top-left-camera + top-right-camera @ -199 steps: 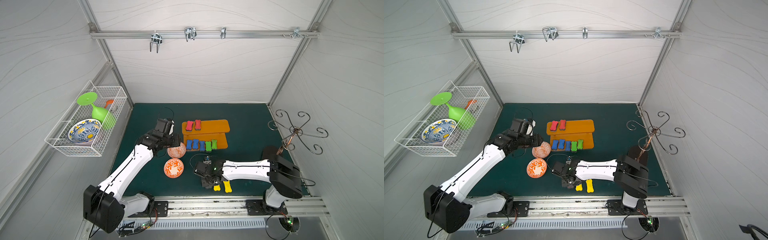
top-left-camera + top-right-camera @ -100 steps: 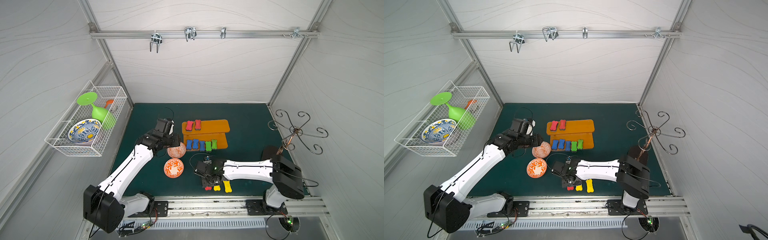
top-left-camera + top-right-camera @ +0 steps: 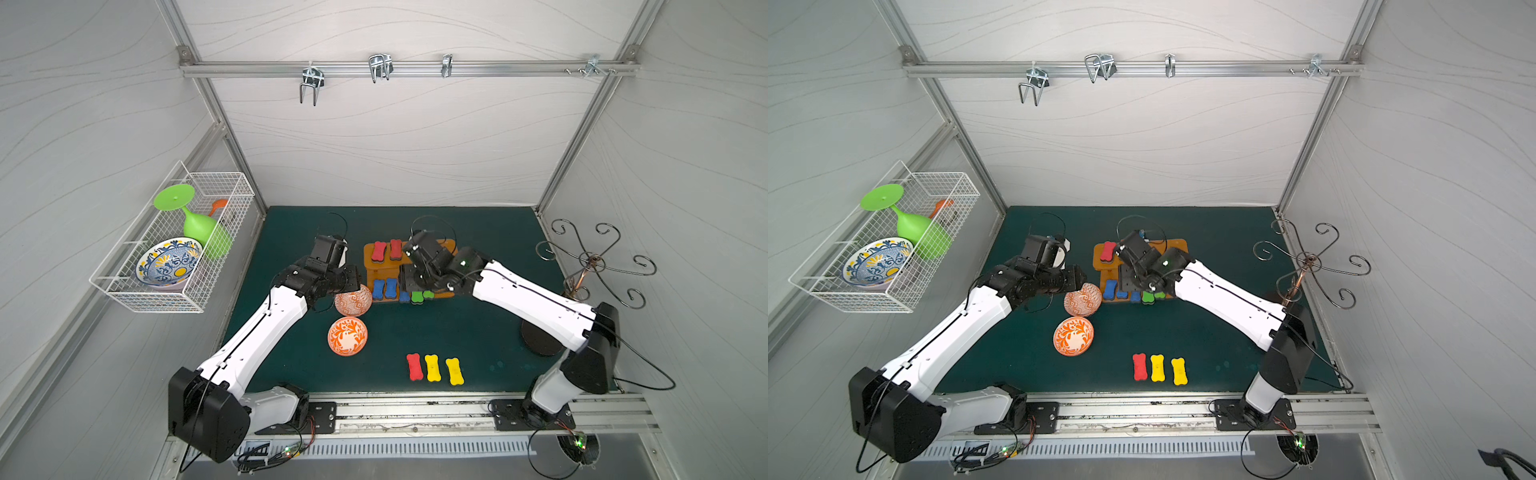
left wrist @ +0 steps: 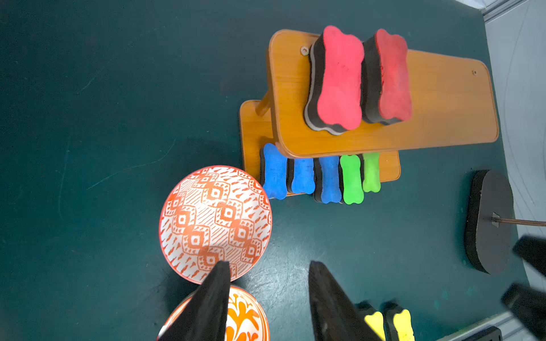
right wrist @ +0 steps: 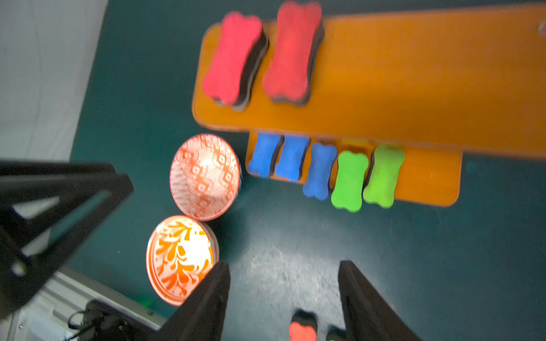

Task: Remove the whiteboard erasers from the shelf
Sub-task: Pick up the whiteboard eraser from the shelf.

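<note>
The orange-brown shelf [image 3: 446, 245] [image 4: 443, 97] stands mid-mat. Two red whiteboard erasers [image 3: 379, 251] [image 5: 233, 59] lie on its top board. Three blue ones [image 4: 274, 171] and two green ones [image 4: 351, 178] line the lower board. At the mat's front, one red eraser [image 3: 414, 366] and two yellow ones [image 3: 432, 368] lie side by side. My right gripper [image 3: 409, 279] [image 5: 283, 265] hovers above the shelf's lower front, open and empty. Left of the shelf, my left gripper [image 3: 353, 279] [image 4: 267, 265] hangs open above the bowls, holding nothing.
Two orange patterned bowls [image 3: 353, 300] [image 3: 347, 336] sit just left of the shelf. A white wire basket [image 3: 199, 307] with a blue-patterned bowl and a green goblet hangs on the left wall. A curly metal hook stand [image 3: 594, 264] stands at the right on a dark base [image 3: 540, 340].
My right arm has lifted from the mat's front, leaving the red eraser beside the yellow ones, and swung back over the shelf with its jaws wider. The left arm has not moved.
</note>
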`<state>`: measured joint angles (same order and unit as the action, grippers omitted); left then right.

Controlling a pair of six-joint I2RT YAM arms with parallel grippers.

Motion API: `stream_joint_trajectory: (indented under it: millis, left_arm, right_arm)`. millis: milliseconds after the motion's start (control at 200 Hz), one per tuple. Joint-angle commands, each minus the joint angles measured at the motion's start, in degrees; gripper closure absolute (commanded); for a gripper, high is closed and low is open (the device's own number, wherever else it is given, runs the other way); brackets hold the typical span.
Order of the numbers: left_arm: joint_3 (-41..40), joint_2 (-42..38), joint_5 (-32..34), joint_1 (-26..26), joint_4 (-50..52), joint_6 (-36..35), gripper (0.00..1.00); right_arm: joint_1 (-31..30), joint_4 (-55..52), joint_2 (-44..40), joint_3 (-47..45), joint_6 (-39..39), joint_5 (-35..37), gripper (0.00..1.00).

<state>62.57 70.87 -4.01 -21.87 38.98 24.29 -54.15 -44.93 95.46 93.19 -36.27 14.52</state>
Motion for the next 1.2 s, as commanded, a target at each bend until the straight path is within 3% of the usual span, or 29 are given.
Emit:
stream_joint_trajectory:
  millis: [0,125,365,645,1195]
  left_arm:
    - [2.9,0.6,1.4,0.0,-0.2,0.5,0.53]
    - [2.1,0.5,2.9,0.0,-0.5,-0.1,0.53]
    - [0.8,0.1,3.4,0.9,-0.5,-0.4,0.53]
    - [0.3,-0.6,3.6,1.0,-0.3,-0.7,0.53]
    - [-0.8,-1.4,3.7,1.2,-0.5,-0.8,0.52]
  right_arm:
    - [2.9,-0.1,5.3,5.7,7.7,-0.9,0.34]
    - [5.3,0.5,10.4,11.8,9.4,-1.8,0.27]
    - [6.7,-4.9,20.8,23.9,9.9,0.3,0.27]
    - [7.6,-4.5,24.4,25.4,9.4,0.8,0.35]
    - [8.4,-4.6,30.7,30.6,10.3,1.1,0.4]
